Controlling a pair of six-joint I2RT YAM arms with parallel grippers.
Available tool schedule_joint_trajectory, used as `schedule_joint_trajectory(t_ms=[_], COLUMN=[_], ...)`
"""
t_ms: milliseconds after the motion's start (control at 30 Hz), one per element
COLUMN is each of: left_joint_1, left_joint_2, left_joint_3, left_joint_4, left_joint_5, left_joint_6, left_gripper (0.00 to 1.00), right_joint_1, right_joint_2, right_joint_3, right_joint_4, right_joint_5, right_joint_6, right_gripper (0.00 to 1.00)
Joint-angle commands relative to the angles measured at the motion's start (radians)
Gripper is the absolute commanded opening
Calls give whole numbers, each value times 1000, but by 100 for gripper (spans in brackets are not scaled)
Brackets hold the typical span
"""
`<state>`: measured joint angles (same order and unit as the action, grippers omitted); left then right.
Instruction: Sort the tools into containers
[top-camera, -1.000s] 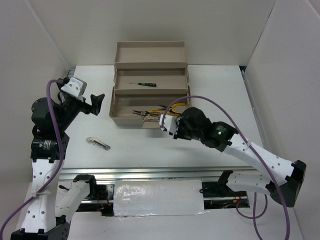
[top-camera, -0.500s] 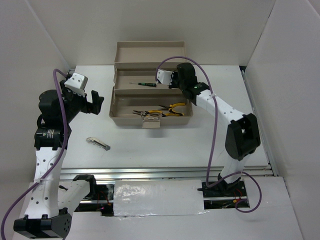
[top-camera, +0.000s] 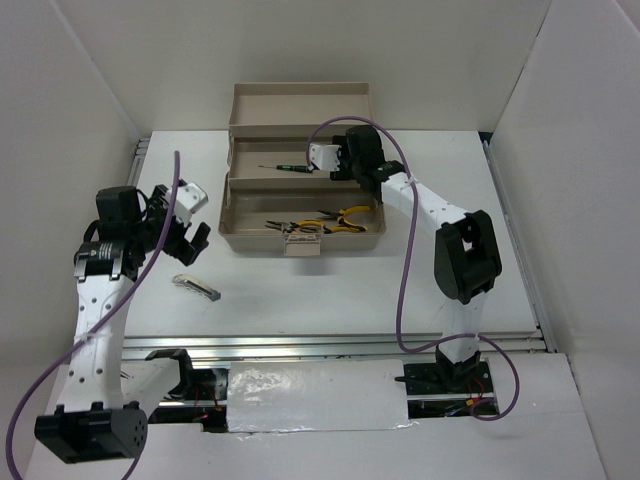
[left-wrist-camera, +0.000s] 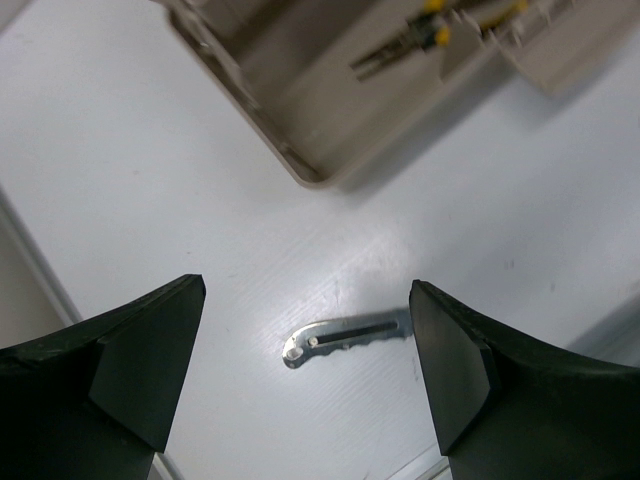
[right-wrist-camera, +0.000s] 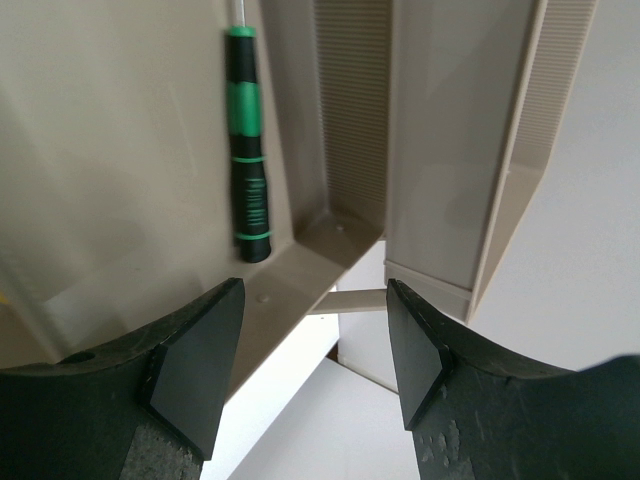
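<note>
The left end effector (top-camera: 187, 236) has swung away from the toolbox (top-camera: 262, 241) and now tilts down over the grey metal tool (top-camera: 196, 287), which lies on the bench (top-camera: 330, 290) towards its near-left part. In the wrist view its fingers (left-wrist-camera: 140, 350) stand wide with the tool between them but below, untouched. This reads as the start of a pick on the last tool outside the box.

Bare bench surrounds that tool, and the box's near-left corner sits well apart, so a straight descent looks unobstructed.

Inside the box, pliers (top-camera: 320, 222) rest in the near tier (top-camera: 245, 215) and a screwdriver (top-camera: 285, 168) lies in the middle tier (top-camera: 250, 158).

The right end effector (top-camera: 316, 162) has crossed from the near tier to the middle one and parted its fingers (right-wrist-camera: 190, 360); nothing sits between them. The screwdriver lies just ahead. Tier walls stand close on both sides, so lifting straight up seems safest.
</note>
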<state>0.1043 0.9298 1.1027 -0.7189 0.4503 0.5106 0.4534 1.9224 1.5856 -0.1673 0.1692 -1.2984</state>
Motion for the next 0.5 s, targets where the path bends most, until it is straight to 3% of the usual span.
schedule_joint_trajectory(t_ms=[0, 100, 200, 333, 467], left_joint_1=[31, 57, 64, 75, 83], left_joint_2=[76, 171, 268, 356, 386], left_joint_3=[28, 25, -10, -69, -150], left_joint_4=[-221, -400, -523, -492, -349], left_joint_5=[169, 205, 130, 56, -11], left_joint_6=[399, 740, 1015, 1149, 1244], left_gripper=[95, 92, 92, 89, 88], right_joint_1=[25, 42, 45, 16, -30], right_joint_2=[-80, -138, -229, -336, -445], right_joint_3=[-2, 7, 51, 119, 85], right_joint_4=[-21, -61, -160, -352, -477], right_joint_5=[-7, -7, -43, -164, -310], right_joint_6=[46, 141, 305, 551, 764], right_gripper=[67, 67, 67, 68, 72])
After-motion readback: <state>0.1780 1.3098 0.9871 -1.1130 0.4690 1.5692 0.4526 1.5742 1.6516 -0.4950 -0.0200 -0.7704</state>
